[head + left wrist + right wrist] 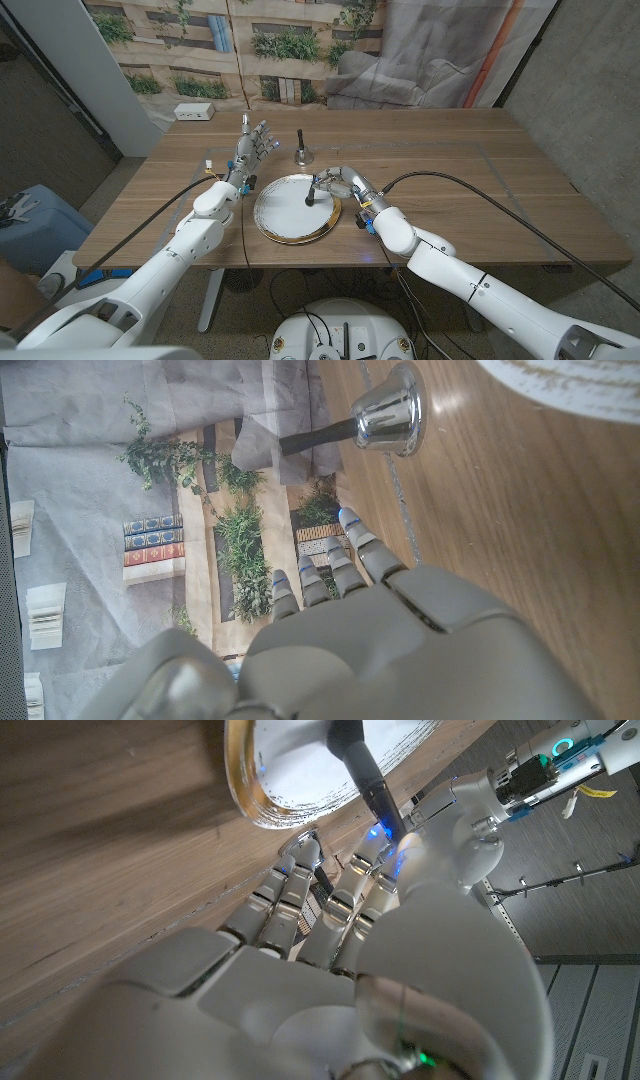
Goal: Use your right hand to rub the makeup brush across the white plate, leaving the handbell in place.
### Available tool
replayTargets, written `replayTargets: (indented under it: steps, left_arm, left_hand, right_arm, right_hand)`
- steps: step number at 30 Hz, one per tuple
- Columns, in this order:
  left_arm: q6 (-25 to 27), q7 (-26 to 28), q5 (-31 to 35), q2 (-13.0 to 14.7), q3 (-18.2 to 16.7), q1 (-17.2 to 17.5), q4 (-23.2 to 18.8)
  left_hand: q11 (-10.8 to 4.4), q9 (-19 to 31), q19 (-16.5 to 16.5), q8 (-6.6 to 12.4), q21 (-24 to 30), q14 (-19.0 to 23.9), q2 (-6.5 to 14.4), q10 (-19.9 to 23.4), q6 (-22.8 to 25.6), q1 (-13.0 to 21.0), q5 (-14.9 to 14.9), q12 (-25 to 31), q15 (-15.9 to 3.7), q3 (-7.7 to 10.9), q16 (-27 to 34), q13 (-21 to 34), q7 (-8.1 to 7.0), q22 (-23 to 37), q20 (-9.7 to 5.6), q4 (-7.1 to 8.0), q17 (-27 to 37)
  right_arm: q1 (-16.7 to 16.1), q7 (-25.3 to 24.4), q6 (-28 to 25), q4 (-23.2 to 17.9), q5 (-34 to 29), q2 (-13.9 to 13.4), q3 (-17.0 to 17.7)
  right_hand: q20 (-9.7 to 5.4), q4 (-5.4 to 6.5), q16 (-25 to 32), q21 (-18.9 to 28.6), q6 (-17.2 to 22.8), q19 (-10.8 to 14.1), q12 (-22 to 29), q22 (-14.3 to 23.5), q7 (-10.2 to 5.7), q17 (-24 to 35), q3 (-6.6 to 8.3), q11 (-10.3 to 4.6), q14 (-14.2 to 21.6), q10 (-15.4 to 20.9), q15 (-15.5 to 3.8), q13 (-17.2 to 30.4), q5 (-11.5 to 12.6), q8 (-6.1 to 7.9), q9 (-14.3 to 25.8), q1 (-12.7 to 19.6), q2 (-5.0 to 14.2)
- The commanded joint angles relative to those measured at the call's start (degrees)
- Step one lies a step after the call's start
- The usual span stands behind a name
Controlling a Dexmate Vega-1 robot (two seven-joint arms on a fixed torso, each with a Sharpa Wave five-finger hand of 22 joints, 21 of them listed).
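Now right hand (pixel 345 186) grips makeup brush (pixel 316 192) on plate (pixel 280 225).

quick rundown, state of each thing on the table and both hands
makeup brush: held in the right hand, tip down on the plate
white plate: flat on the table, gold-rimmed, brush on it
handbell: upright on the table behind the plate, untouched
right hand: grips the brush at the plate's right rim
left hand: holds nothing, fingers apart, left of the handbell
white box: sits at the table's far left corner
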Motion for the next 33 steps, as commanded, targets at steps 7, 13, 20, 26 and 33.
replayTargets:
  steps: [7, 13, 20, 26, 33]
  left_arm:
    - [-0.01, 0.01, 0.00, 0.00, 0.00, 0.02, -0.02]
    - [-0.01, 0.01, 0.00, 0.00, 0.00, 0.03, -0.03]
    - [-0.01, 0.02, 0.00, 0.00, 0.00, 0.04, -0.05]
    - [-0.01, 0.02, 0.00, 0.00, 0.00, 0.04, -0.05]
    - [-0.01, 0.03, 0.01, -0.01, 0.01, 0.03, -0.05]
  left_hand:
    - [-0.46, 0.13, 0.37, 0.21, 0.38, 0.54, 0.90, 0.11, 0.11, -0.02, 0.44, 0.40, -0.77, -0.14, 0.17, 0.16, -0.38, 0.27, 0.07, 0.42, 0.09]
    - [-0.48, 0.13, 0.37, 0.20, 0.38, 0.52, 0.90, 0.10, 0.10, -0.02, 0.44, 0.40, -0.73, -0.14, 0.17, 0.16, -0.38, 0.27, 0.07, 0.42, 0.09]
    - [-0.45, 0.13, 0.37, 0.21, 0.38, 0.57, 0.90, 0.09, 0.11, -0.02, 0.44, 0.39, -0.74, -0.14, 0.19, 0.16, -0.38, 0.27, 0.06, 0.41, 0.09]
    - [-0.38, 0.13, 0.36, 0.21, 0.38, 0.55, 0.90, 0.14, 0.11, -0.01, 0.44, 0.42, -0.74, -0.14, 0.18, 0.16, -0.38, 0.27, 0.04, 0.41, 0.09]
    - [-0.43, 0.13, 0.38, 0.20, 0.38, 0.59, 0.90, 0.17, 0.09, -0.01, 0.44, 0.42, -0.76, -0.14, 0.19, 0.16, -0.38, 0.27, 0.04, 0.41, 0.09]
  right_arm:
    - [-0.74, 0.12, -1.17, -1.66, 0.25, -1.67, 1.21]
    - [-1.10, 0.57, -1.91, -2.65, 0.29, -2.78, 1.69]
    - [-1.78, 0.34, -2.92, -3.65, 0.64, -3.42, 2.40]
    - [-1.73, 0.50, -2.85, -3.78, 0.37, -3.87, 2.41]
    - [-1.80, 0.70, -2.92, -4.17, 0.15, -4.36, 2.49]
  right_hand:
    - [-0.27, 0.02, -0.36, -0.06, 0.47, -0.05, -0.26, 0.28, -0.02, 0.19, -0.28, 0.32, 0.73, 0.08, -8.97, 0.27, 0.32, 0.32, 0.28, 0.40, 0.49]
    - [-0.26, -0.02, -0.39, -0.06, 0.48, -0.05, -0.26, 0.28, -0.02, 0.19, -0.26, 0.32, 0.72, 0.08, -9.04, 0.28, 0.34, 0.30, 0.28, 0.46, 0.50]
    - [-0.27, -0.01, -0.39, -0.07, 0.50, -0.08, -0.31, 0.28, -0.02, 0.21, -0.27, 0.33, 0.75, 0.05, -9.04, 0.26, 0.36, 0.28, 0.29, 0.46, 0.52]
    - [-0.20, 0.00, -0.45, -0.06, 0.50, -0.05, -0.28, 0.28, -0.02, 0.18, -0.30, 0.34, 0.72, 0.08, -8.99, 0.31, 0.36, 0.25, 0.29, 0.41, 0.47]
    - [-0.17, 0.01, -0.47, -0.05, 0.51, -0.05, -0.29, 0.28, -0.02, 0.19, -0.33, 0.34, 0.73, 0.08, -8.97, 0.31, 0.37, 0.23, 0.29, 0.39, 0.45]
